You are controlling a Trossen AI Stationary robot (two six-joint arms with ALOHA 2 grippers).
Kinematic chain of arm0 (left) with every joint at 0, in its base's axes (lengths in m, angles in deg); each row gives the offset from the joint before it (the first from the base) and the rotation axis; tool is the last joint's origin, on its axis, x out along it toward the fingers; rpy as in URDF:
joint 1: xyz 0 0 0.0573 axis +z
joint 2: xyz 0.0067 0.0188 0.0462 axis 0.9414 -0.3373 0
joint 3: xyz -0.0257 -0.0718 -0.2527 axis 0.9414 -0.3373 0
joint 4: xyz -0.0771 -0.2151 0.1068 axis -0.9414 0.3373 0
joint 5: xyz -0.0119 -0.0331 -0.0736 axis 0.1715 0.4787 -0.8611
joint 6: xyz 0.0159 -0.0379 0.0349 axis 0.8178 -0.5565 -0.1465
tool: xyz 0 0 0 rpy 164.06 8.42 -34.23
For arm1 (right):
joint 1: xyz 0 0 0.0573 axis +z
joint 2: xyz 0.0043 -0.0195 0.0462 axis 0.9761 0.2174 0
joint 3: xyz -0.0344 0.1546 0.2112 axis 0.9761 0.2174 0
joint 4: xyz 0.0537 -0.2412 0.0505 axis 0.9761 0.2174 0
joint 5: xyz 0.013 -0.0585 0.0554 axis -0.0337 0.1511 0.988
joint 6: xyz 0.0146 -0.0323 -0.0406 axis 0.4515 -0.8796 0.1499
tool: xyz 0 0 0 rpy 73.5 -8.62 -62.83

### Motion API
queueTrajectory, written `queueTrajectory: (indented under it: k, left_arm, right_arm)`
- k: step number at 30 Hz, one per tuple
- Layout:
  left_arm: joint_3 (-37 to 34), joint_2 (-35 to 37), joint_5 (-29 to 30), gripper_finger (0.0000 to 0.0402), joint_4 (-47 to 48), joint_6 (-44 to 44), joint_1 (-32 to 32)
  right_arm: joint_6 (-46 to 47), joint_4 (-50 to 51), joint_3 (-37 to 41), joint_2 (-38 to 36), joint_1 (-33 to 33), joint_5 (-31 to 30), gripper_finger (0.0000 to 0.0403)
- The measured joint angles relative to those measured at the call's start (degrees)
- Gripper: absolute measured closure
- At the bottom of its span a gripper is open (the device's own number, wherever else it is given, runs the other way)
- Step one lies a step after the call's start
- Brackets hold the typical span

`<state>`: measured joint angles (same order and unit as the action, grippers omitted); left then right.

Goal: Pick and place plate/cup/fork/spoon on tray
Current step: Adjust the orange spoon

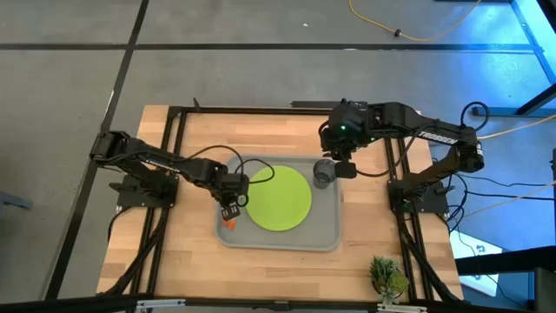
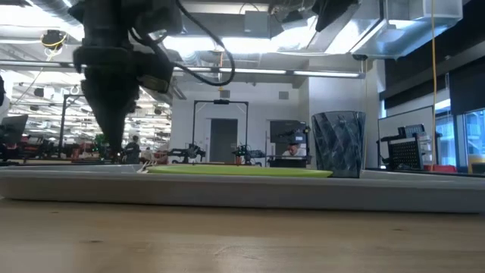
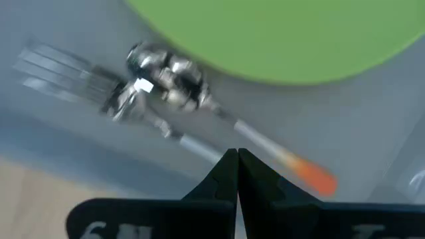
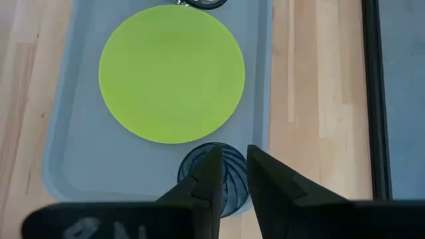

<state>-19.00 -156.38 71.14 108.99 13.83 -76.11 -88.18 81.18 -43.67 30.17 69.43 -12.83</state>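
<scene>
Shut left gripper [image 3: 237, 166] over crosswise spoon [image 3: 219, 116].

lime-green plate [image 1: 280, 197], light-grey tray [image 1: 330, 233], ribbed dark-grey cup [image 1: 324, 172].

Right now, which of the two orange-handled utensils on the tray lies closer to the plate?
The spoon: its rounded silver bowl lies right at the lime-green plate's edge, while the fork, the one with tines, lies on its far side.

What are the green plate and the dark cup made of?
The plate looks like matte plastic: flat, even lime colour with no shine. The cup is probably tinted see-through plastic, though possibly glass; ribbed lines show through its dark wall.
</scene>
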Motion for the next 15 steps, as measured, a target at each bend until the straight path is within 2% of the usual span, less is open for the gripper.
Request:
queueTrajectory:
  k: [6, 12, 15]
  left_arm:
    - [-3.2, -0.6, 0.6, 0.0401, -6.9, -1.3, -0.5]
    - [-4.1, -0.8, 3.7, 0.0401, -6.9, -5.9, -0.7]
    - [-4.1, -0.7, 0.5, 0.0401, -7.8, -6.9, -0.7]
  right_arm:
    - [0.0, 0.0, 0.0, 0.0, 0.0, 0.0, 0.0332]
    - [0.0, -0.9, 0.0, 0.0, 0.0, 0.0, 0.0332]
    - [0.0, -1.6, 0.0, 0.0, 0.0, 0.0, 0.0332]
